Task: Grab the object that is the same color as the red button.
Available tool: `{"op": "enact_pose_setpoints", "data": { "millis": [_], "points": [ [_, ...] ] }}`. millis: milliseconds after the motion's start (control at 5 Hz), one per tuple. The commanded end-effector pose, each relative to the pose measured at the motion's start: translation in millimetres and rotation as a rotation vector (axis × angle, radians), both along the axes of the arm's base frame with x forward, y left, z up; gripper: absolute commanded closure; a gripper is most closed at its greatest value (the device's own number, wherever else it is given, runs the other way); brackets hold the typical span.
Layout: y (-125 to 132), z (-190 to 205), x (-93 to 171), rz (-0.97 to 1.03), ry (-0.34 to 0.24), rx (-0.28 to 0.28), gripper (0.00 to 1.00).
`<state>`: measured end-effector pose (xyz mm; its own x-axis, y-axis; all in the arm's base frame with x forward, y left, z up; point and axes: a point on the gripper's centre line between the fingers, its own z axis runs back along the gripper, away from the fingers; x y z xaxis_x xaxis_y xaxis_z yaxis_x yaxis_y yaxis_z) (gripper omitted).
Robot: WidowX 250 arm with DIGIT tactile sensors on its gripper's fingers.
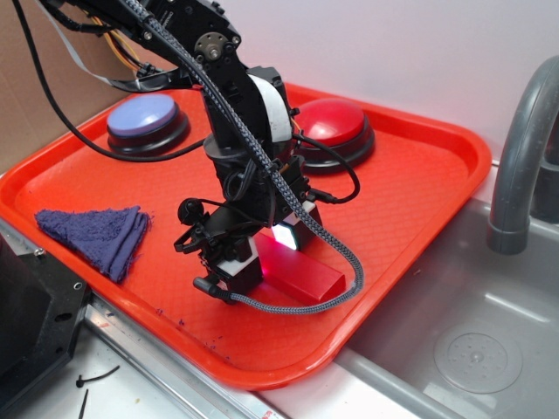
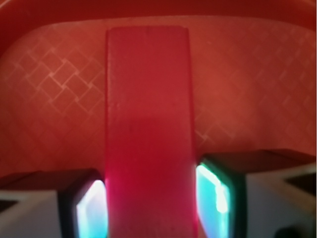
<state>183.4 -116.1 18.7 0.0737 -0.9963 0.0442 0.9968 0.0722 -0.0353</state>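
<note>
While my black WidowX gripper (image 1: 262, 253) sits low over the big red textured plastic tray (image 1: 419, 183), I can see the long flat red rectangular block (image 1: 301, 278) lying between its fingers; the block rests on the tray floor towards the near edge, roughly midway along it, with its free end poking out to the right of the gripper; in the wrist view the red block (image 2: 147, 134) runs straight up the middle of the picture, and the two glowing pale fingertip pads (image 2: 214, 198) stand right against its long sides, one on each flank; the jaws are narrowed to about the block's width, and the pads look to be touching it, though I cannot tell how firmly they grip; the block's underside looks to be on the tray, not lifted; a braided grey cable (image 1: 288, 196) loops down the arm and curls round the front of the block; up at the tray's far edge the glossy red dome button on its black round base (image 1: 334, 124) sits just behind the arm; the lavender-blue dome button on a black base (image 1: 144, 118) is near the far left corner; a folded dark blue cloth (image 1: 96, 231) lies by the left edge, well apart from the block; off the tray's right side I have a grey sink basin (image 1: 472, 332) with a grey curved tap (image 1: 524, 148).
</note>
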Motion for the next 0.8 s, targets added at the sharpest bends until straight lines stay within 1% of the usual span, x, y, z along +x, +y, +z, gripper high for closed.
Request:
{"op": "enact_pose_setpoints", "data": {
  "millis": [0,200,400,600],
  "points": [
    [30.7,71.4,-2.8,0.421,0.075,0.032,1.0],
    [52.7,103.2,-7.3,0.671,0.086,0.025,1.0],
    [70.7,134.5,-12.2,0.918,0.105,-0.043,1.0],
    [85.7,168.7,-21.8,1.17,0.037,-0.025,1.0]
  ]
}}
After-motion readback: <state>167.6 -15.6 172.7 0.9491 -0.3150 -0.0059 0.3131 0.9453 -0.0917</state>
